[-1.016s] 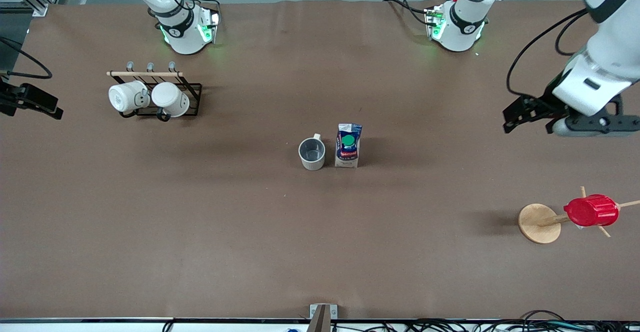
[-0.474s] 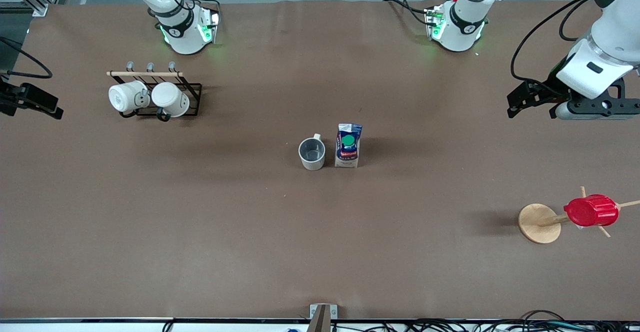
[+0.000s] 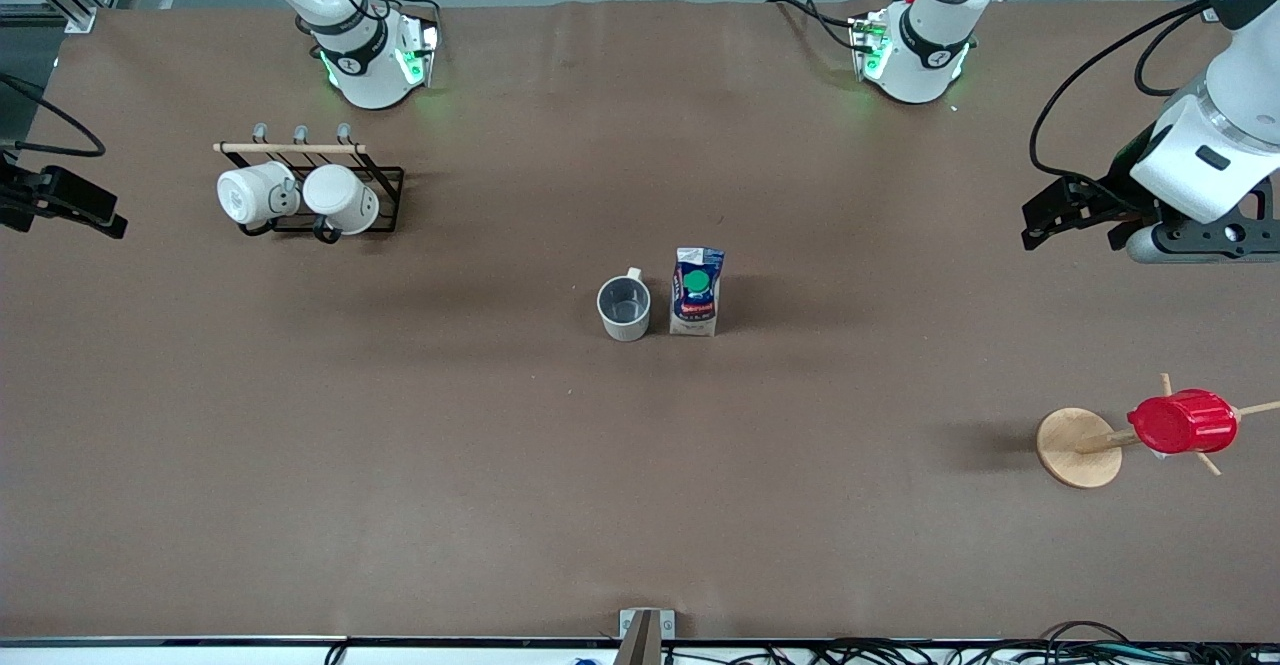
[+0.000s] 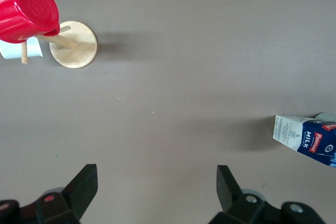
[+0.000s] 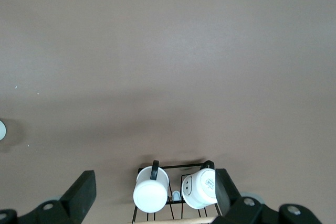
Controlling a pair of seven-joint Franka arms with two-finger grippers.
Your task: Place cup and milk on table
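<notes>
The grey and white cup stands upright on the brown table near its middle, handle toward the robots. The blue and white milk stands right beside it, toward the left arm's end. In the left wrist view the milk shows at the edge with a sliver of the cup. My left gripper is open and empty in the air over the left arm's end of the table, well away from the milk; its own view shows bare table between the fingers. My right gripper is open and empty at the right arm's end.
A black wire rack holds two white mugs near the right arm's base; they show in the right wrist view. A red ribbed cup hangs on a wooden peg stand with a round disc base at the left arm's end.
My left gripper has drifted farther toward the left arm's end of the table, away from the milk. The cup, milk and right gripper have not moved.
</notes>
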